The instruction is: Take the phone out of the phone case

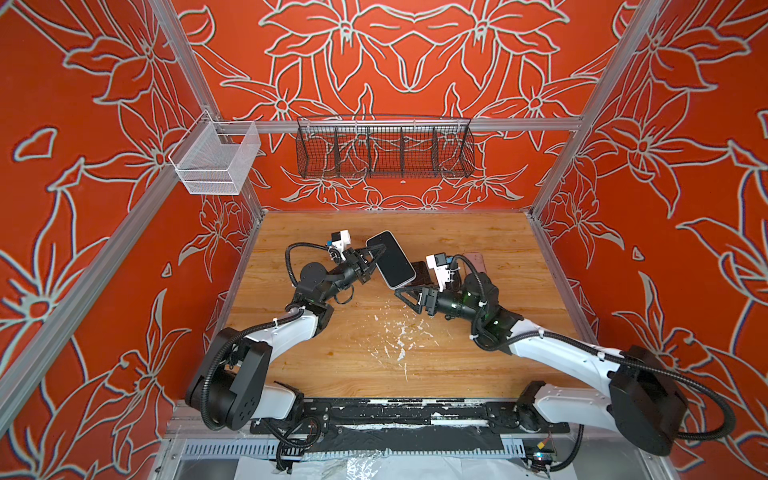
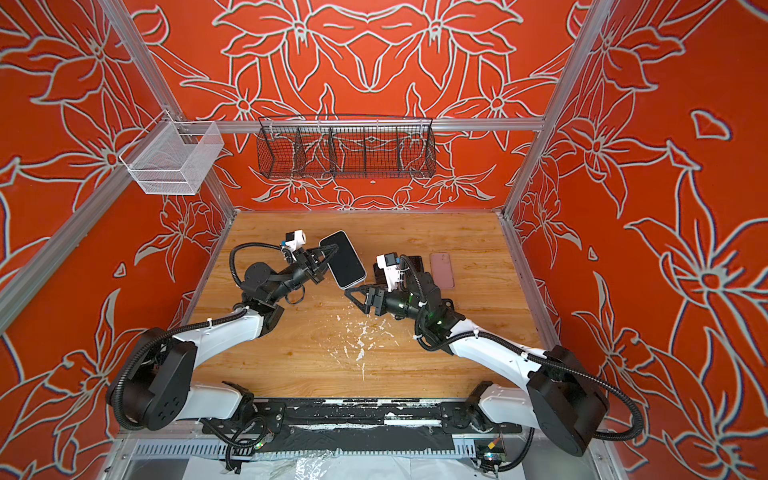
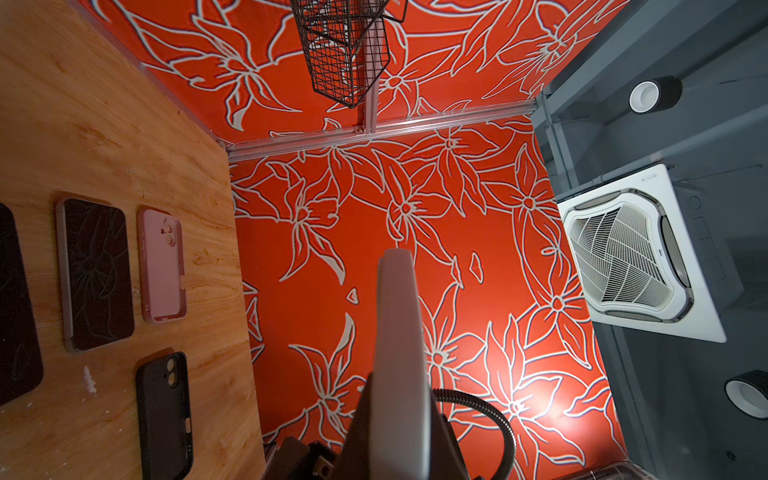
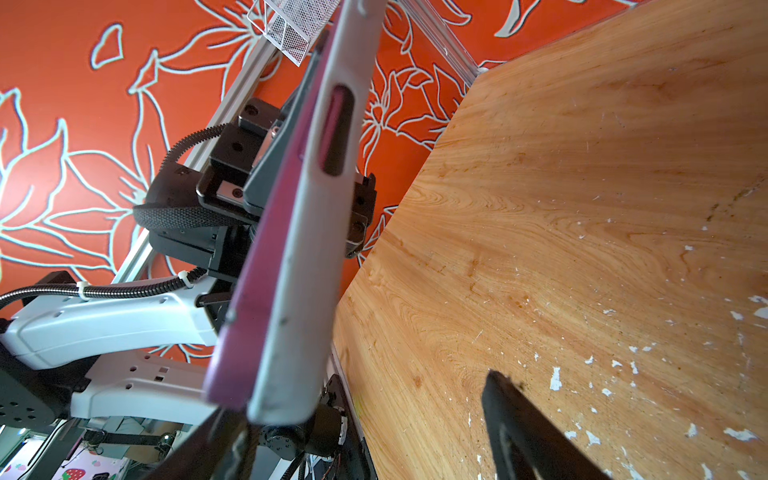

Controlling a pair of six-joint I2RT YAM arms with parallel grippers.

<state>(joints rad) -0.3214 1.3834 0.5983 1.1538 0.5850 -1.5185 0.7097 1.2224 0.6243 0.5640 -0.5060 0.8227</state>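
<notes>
Wooden table point(image 1: 457, 357), red floral walls. Left gripper point(image 1: 374, 254): clenched on phone case point(image 4: 303, 257), phone point(image 1: 391, 261) seated inside, raised off the table. Right gripper point(image 1: 406, 300): jaws spread, holding nothing, near the phone's lower end. Pink case point(image 2: 441, 270): flat, rightmost.

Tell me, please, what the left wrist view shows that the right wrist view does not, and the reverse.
Only the left wrist view: a pink case and a black case lying on the table, a phone lying screen up beside them, the black wire basket, a ceiling vent.
Only the right wrist view: the left arm, the white mesh basket.
Both: the left gripper's fingers on the cased phone seen edge-on, the wooden table, the red flowered wall.
</notes>
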